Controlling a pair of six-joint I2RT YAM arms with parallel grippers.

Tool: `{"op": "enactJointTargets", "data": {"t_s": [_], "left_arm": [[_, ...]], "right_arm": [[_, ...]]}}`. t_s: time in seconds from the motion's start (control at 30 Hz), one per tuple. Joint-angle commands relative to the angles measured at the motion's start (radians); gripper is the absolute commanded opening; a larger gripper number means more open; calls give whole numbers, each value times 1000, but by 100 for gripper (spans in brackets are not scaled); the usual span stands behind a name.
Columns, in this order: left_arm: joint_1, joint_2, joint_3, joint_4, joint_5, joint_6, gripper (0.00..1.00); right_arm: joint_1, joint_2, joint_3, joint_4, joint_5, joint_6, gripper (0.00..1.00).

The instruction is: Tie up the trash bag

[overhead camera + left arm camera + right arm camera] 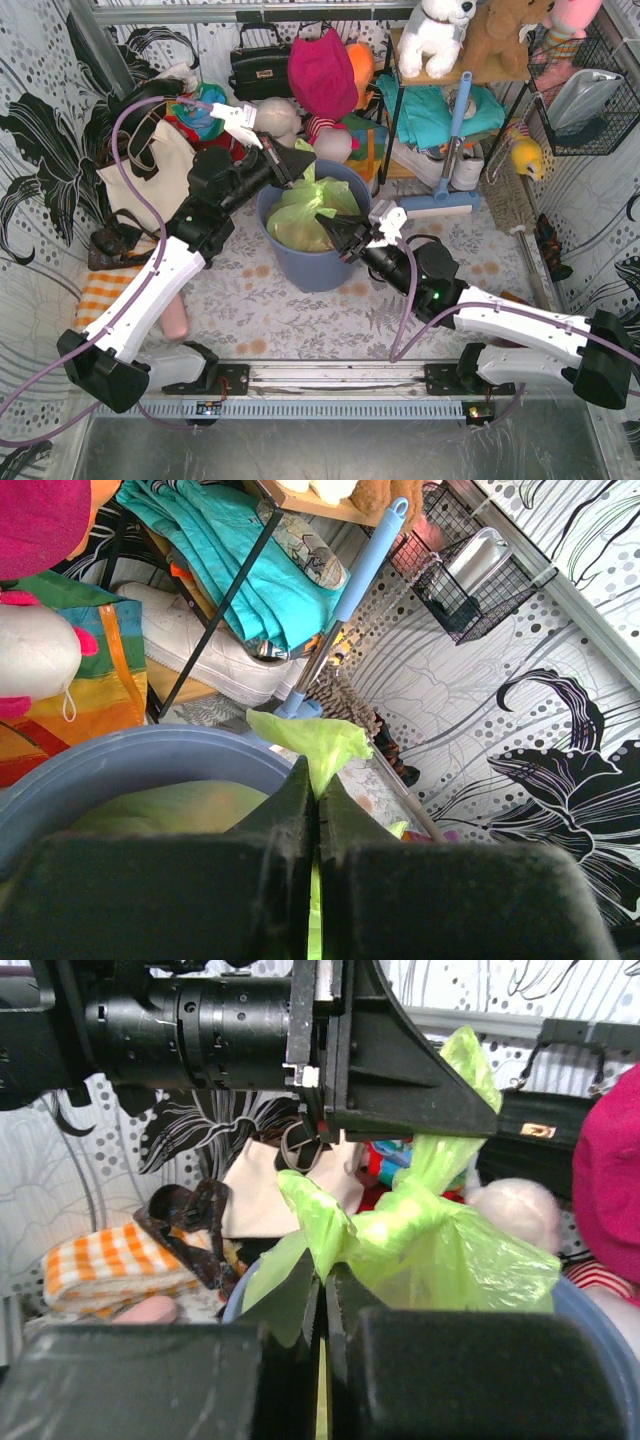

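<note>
The trash bag [305, 215] sits in the bin [300, 265], a mop [455, 130] seemingly behind.

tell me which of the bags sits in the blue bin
The green trash bag; the black handbag and cream tote sit outside the bin.

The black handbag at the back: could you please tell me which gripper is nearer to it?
Left. The left gripper pinches the trash bag at its far side, toward the black handbag; the right gripper pinches its near side.

White-shelled left arm [150, 290] and right arm [520, 322], black joints and wrists, looping purple cables [116, 135]
</note>
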Motion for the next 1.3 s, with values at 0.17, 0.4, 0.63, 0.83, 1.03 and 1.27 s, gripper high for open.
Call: {"op": "enactJointTargets", "data": {"t_s": [0.17,0.4,0.63,0.83,1.03,1.27], "left_arm": [[0,30,55,88,-29,81,0],[-1,107,102,140,-15,181,0],[2,168,95,175,-20,256,0],[24,230,95,171,-82,257,0],[72,302,161,127,-116,200,0],[80,360,237,116,-110,204,0]], "right_arm": [[-2,-69,237,-595,-112,283,0],[-18,-57,280,-755,-272,441,0],[-62,-59,177,-706,-371,627,0],[-92,-56,87,-572,-489,767,0],[-105,-47,45,-434,-594,871,0],[-119,-31,56,-325,-697,961,0]]}}
